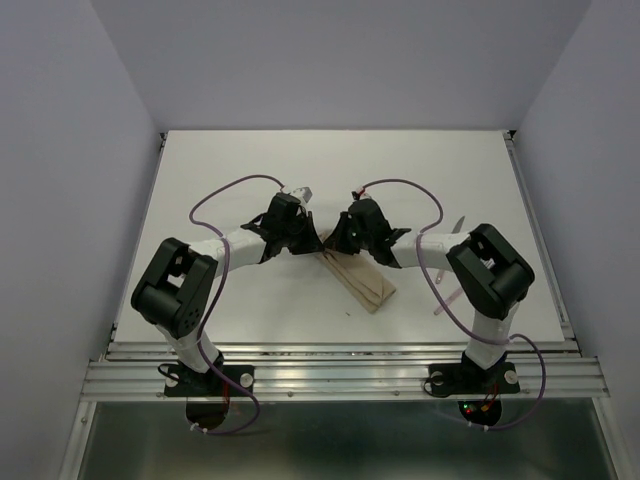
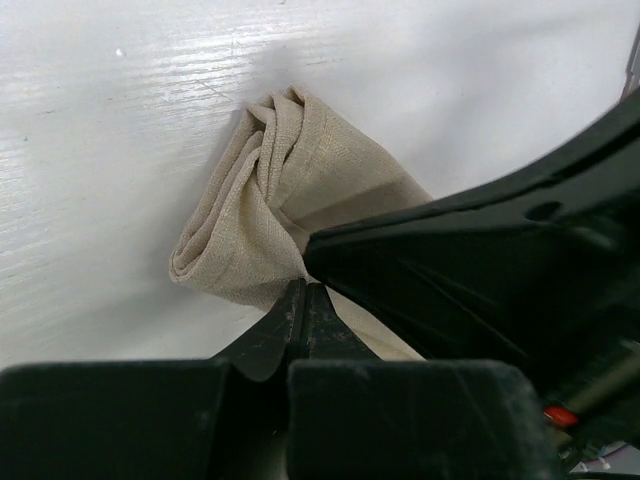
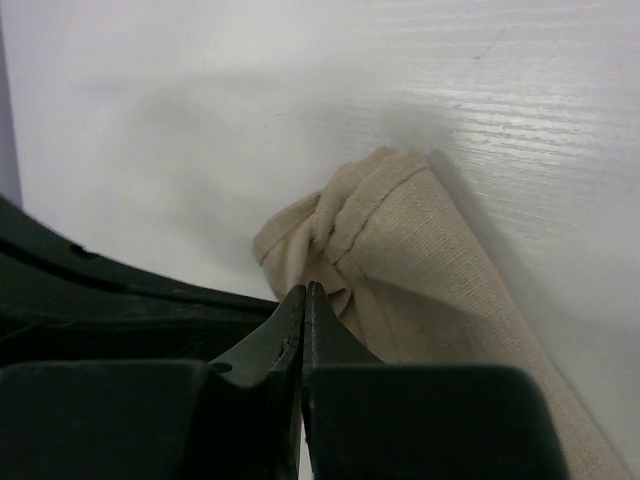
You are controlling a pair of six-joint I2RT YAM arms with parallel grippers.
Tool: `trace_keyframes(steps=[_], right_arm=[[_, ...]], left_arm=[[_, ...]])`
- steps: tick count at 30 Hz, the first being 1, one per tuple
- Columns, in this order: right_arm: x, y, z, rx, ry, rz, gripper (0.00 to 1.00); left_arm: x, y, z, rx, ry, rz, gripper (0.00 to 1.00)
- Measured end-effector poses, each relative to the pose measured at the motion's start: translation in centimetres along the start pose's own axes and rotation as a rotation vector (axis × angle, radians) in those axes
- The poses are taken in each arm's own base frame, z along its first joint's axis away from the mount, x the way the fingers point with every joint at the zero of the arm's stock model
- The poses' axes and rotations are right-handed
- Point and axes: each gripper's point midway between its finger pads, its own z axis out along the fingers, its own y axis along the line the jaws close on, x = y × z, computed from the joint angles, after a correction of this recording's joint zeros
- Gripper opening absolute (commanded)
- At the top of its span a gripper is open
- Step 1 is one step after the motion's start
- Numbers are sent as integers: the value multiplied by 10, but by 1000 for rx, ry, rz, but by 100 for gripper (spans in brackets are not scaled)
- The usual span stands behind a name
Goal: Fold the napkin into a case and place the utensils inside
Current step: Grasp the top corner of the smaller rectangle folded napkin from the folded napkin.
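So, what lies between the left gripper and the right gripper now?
Only the bunched end of the napkin, seen in both wrist views; the left gripper and right gripper pinch it side by side.

You find no readable text, no label, brand, number or sign on anything in your three views

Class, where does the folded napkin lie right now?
Top view: the napkin lies near the middle of the table, slanting toward the near right, its far end bunched between the shut left tool and right tool.
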Motion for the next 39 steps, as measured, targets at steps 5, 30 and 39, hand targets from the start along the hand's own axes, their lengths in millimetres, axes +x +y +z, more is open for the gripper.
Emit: trace_keyframes(steps=[5, 30, 39], right_arm=[[12, -13, 17, 45, 55, 0, 1], [7, -9, 6, 74, 113, 13, 1], [-19, -2, -41, 79, 11, -55, 1]], left_arm=[[0, 0, 0, 0, 1, -5, 0], [-14, -11, 8, 38, 11, -9, 0], [-17, -24, 14, 94, 39, 31, 0]])
